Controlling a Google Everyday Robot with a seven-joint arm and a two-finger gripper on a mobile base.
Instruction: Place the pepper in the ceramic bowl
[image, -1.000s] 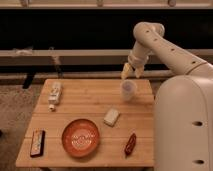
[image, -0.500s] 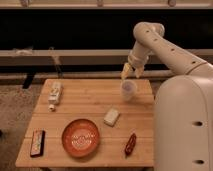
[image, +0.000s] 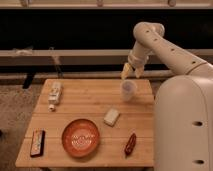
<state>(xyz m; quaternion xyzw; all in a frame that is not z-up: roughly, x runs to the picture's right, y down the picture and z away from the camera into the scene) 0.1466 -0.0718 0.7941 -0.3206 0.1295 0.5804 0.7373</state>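
The pepper (image: 130, 144), a slim dark-red piece, lies on the wooden table (image: 85, 105) near its front right corner. The ceramic bowl (image: 80, 137), round and orange-red with pale rings inside, sits at the front middle, left of the pepper. My gripper (image: 130, 73) hangs above the table's back right edge, just over a small white cup (image: 129, 90), far from both the pepper and the bowl. It holds nothing that I can see.
A pale rectangular block (image: 111, 117) lies between bowl and cup. A white bottle-like item (image: 54, 94) lies at the back left. A flat dark bar (image: 37, 142) lies at the front left corner. The robot's white body (image: 182, 125) fills the right side.
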